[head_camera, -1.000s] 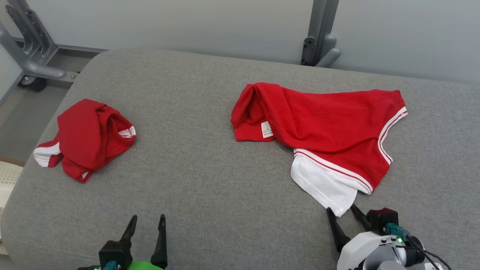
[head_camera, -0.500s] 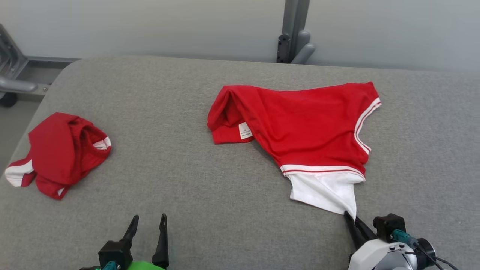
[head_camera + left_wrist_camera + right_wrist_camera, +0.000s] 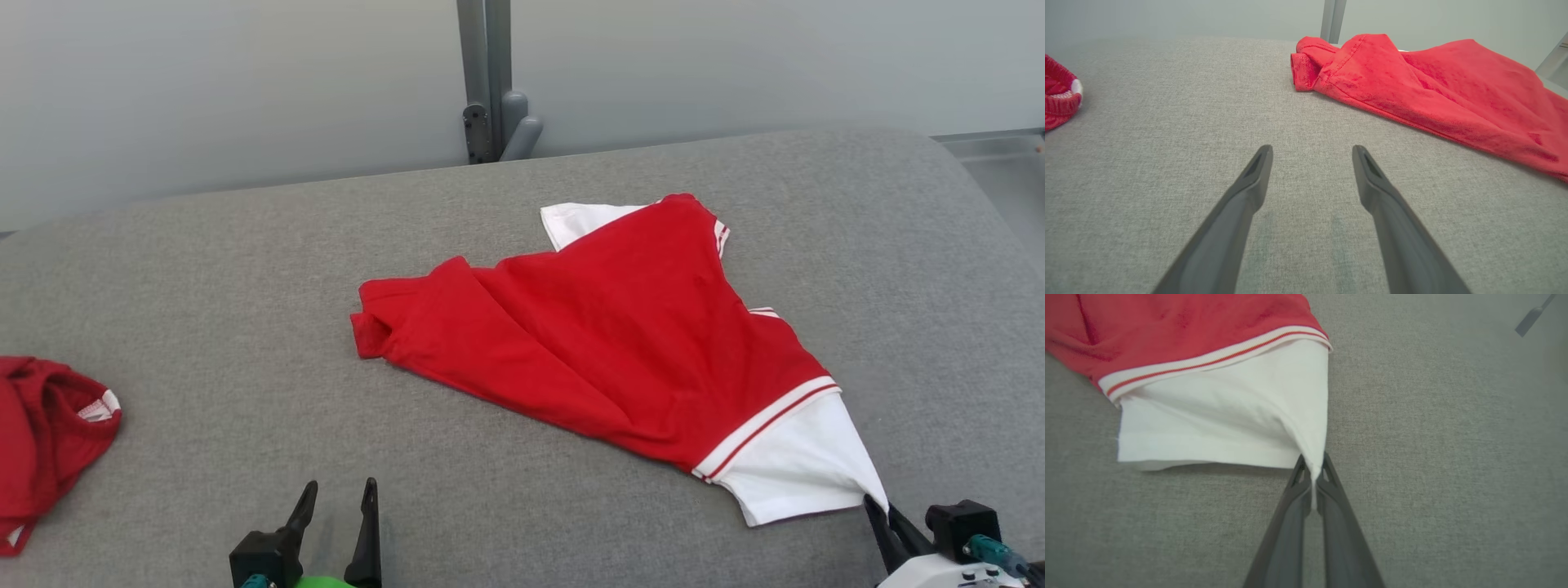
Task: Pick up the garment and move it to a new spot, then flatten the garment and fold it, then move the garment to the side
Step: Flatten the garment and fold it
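Grey fabric cushion (image 3: 245, 269); my right fingers (image 3: 1298, 490) pinch the white sleeve corner of the red-and-white jersey shirt (image 3: 604, 343), left fingers (image 3: 1249, 196) wide and empty.

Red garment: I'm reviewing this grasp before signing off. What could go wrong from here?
1. The right gripper pinches only the tip of the white sleeve corner; a pull on the red garment could slip it free.
2. The left gripper is open over bare cushion, so pulling from one corner may twist the cloth; its rolled hem is already bunched.
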`<state>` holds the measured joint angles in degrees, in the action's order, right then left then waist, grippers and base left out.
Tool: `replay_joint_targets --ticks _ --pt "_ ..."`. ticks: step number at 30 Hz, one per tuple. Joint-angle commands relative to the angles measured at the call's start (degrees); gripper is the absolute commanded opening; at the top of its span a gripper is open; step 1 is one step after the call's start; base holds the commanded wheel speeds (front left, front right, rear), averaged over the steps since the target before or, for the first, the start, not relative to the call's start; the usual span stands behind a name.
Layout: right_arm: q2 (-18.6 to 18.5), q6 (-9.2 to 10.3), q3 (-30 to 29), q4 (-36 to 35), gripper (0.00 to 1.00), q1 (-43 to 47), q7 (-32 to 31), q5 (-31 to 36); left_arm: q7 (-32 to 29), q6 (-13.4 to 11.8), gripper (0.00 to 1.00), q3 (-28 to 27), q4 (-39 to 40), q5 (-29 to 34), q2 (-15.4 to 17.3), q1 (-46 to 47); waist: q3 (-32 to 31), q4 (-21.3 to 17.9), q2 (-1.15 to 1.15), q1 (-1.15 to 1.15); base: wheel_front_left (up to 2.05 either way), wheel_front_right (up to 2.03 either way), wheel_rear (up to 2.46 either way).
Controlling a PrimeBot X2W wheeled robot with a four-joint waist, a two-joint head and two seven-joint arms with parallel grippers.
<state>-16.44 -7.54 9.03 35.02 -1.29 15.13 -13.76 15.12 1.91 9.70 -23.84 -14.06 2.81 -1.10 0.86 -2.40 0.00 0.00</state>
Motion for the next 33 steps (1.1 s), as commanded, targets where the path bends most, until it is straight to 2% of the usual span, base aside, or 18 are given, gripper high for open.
replay_joint_targets --ticks 1,2,9,15,22,24,33 --pt "0.15 0.1 -1.99 -0.07 0.29 0.47 0.04 0.7 0.04 -0.31 1.0 0.06 -0.16 -0.15 0.17 0.62 -0.72 -2.74 0.0 0.0 0.0 0.0 0.0" --pt "0.76 0.1 -2.74 -0.6 1.0 0.47 0.04 0.92 0.04 -0.24 1.0 0.07 -0.3 -0.08 0.16 0.75 -0.68 -2.78 0.0 0.0 0.0 0.0 0.0" --pt "4.2 0.09 -6.54 -9.16 1.0 -0.35 0.04 3.76 0.05 0.09 1.0 -0.65 -0.75 0.75 0.16 2.05 0.13 -2.32 0.0 0.0 0.0 0.0 0.0" --pt "7.11 0.09 -4.75 -15.89 1.0 -2.7 0.04 4.98 0.04 0.95 1.0 -0.54 -1.49 1.15 0.16 6.52 2.76 -2.29 0.0 0.0 0.0 0.0 0.0" --pt "9.01 0.09 -0.59 -17.06 1.0 -6.24 0.03 4.75 0.05 2.9 1.0 1.48 -5.13 1.61 0.23 14.71 6.88 -3.1 0.0 0.0 0.0 0.0 0.0" --pt "9.26 0.09 0.73 -17.2 1.0 -7.71 0.03 4.52 0.04 3.91 1.0 2.25 -8.66 1.66 0.18 18.63 9.07 -4.1 0.0 0.0 0.0 0.0 0.0" --pt "9.33 0.09 1.12 -16.64 1.0 -9.76 0.03 4.05 0.04 5.19 1.0 -0.68 -14.75 1.83 0.27 26.2 13.42 -6.57 0.0 0.0 0.0 0.0 0.0"
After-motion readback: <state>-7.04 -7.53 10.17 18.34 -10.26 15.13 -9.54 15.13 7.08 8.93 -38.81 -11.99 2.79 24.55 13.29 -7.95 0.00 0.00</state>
